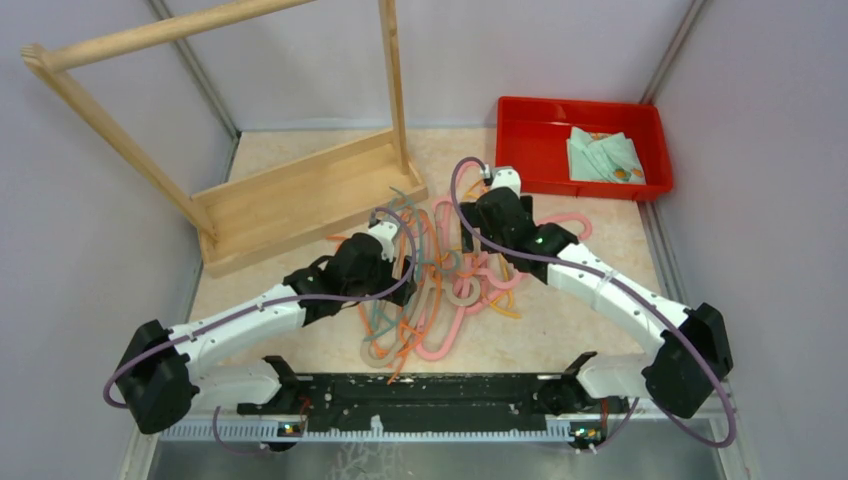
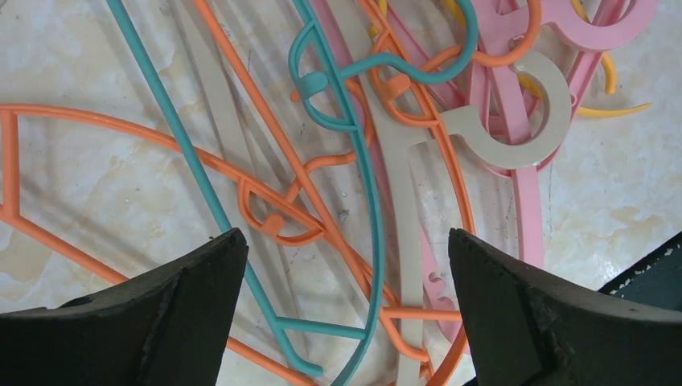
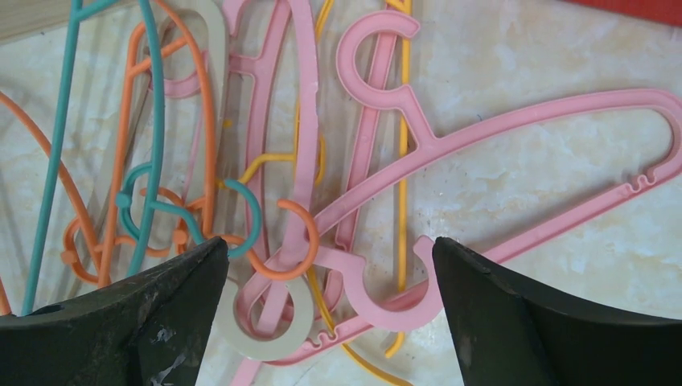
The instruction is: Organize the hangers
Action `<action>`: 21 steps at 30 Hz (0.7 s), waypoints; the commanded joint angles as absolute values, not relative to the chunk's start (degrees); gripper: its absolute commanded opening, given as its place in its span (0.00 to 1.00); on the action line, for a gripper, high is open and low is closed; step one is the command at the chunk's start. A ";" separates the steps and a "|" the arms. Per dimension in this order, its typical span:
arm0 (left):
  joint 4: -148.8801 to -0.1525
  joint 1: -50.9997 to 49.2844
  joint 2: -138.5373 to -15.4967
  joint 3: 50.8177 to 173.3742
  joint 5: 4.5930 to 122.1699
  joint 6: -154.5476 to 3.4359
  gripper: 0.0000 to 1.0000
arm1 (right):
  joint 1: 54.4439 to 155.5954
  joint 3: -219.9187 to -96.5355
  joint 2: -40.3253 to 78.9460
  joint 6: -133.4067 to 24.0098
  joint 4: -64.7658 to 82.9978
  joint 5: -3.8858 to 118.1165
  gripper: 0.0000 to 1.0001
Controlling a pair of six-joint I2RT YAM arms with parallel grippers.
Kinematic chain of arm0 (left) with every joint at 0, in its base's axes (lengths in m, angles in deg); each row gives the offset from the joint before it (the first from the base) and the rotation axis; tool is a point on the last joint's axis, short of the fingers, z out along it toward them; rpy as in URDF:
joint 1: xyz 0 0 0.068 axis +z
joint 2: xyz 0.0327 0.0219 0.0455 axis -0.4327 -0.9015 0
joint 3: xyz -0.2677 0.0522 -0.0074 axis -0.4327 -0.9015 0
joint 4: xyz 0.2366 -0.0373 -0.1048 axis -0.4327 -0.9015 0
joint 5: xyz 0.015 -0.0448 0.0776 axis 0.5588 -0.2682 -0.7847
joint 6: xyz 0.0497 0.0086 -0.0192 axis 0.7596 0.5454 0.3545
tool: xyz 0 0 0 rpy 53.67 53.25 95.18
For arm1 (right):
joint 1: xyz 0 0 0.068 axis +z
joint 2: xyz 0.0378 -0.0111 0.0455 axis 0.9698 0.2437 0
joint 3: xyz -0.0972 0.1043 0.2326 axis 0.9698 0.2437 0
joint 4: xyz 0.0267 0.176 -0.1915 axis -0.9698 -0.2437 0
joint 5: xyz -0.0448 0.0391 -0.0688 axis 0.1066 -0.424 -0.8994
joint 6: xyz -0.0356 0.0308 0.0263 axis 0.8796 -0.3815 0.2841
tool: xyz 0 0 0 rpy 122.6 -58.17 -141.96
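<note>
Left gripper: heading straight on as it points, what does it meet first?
The left gripper would likely meet the teal hanger lying between its open jaws first; depth is unclear.

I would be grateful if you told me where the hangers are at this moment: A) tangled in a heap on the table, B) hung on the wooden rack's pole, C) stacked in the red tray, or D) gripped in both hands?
A: the hangers lie in a tangled heap on the table, while the wooden rack's pole is bare and the red tray holds only a cloth.
</note>
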State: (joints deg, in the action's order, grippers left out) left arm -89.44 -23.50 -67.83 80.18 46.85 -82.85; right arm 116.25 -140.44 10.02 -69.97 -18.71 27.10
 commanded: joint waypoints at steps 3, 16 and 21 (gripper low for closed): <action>-89.56 -24.07 -67.00 79.82 45.22 -82.90 1.00 | 116.70 -140.94 6.25 -69.09 -15.75 25.22 0.99; -90.00 -25.19 -67.55 80.10 43.75 -82.52 1.00 | 116.68 -136.05 1.62 -66.51 -12.03 24.43 0.98; -89.98 -26.32 -70.68 79.28 42.91 -82.83 0.93 | 116.67 -135.98 1.57 -66.73 -12.47 23.88 0.97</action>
